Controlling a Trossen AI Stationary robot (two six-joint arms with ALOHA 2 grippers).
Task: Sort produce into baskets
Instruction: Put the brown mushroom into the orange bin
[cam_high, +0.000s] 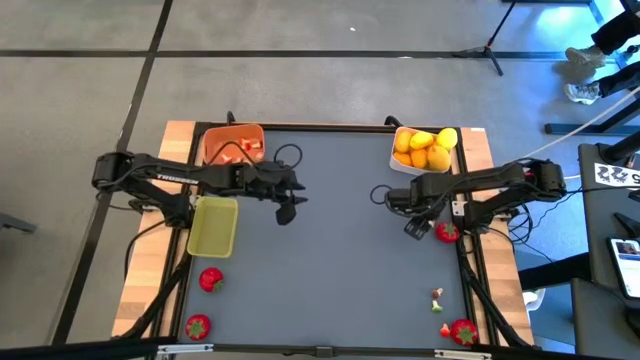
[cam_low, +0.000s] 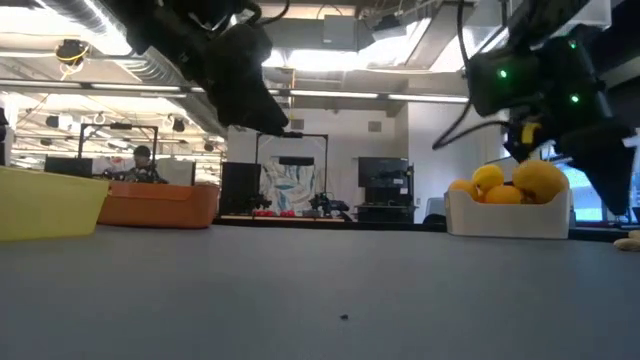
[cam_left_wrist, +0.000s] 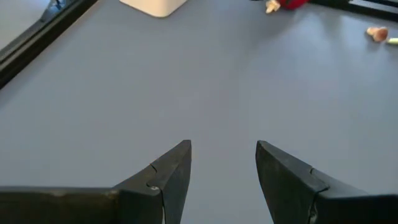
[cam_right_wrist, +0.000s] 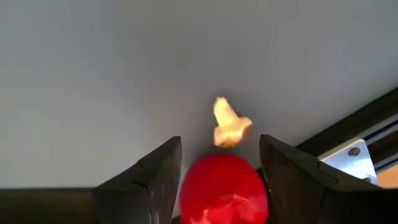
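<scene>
Right tool (cam_right_wrist: 221, 168) straddles a red tomato (cam_right_wrist: 224, 190), contact unclear, its lower half cut off; left tool (cam_left_wrist: 222, 163) hangs released.

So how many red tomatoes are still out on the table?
4. Two lie at the near left: tomato and tomato. One tomato sits at the near right corner. One tomato sits between the right gripper's open fingers. More may hide in the orange basket.
</scene>
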